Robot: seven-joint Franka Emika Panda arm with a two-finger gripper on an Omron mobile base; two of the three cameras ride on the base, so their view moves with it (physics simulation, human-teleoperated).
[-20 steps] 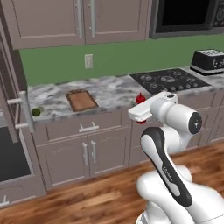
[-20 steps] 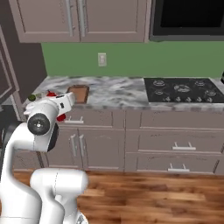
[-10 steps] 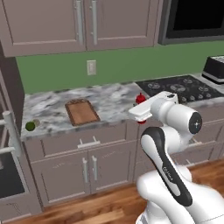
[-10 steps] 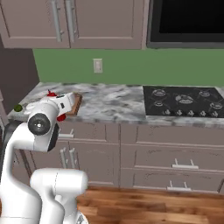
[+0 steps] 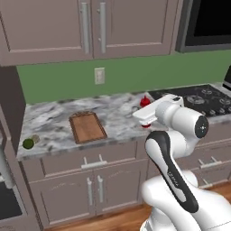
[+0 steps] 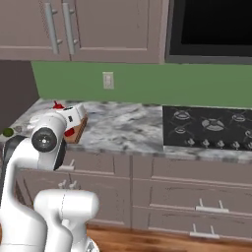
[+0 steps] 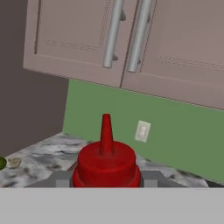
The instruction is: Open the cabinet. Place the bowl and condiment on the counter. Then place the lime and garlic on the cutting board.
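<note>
We see the arm folded above the counter (image 5: 54, 119), wrist level, gripper (image 7: 106, 177) pointing toward the green back wall (image 5: 135, 74). In the hand view the jaws pinch the red condiment (image 7: 106, 159) between them, upright, cap tip toward the wall cabinets (image 7: 131, 39). The cutting board (image 5: 87, 127) lies flat on the marble, left of the hand. The lime (image 5: 28, 143) and garlic (image 5: 35, 138) sit close together at the counter's left end. A black cooktop (image 6: 209, 129) lies to the right, and a wall outlet (image 5: 99, 75) is above the board.
</note>
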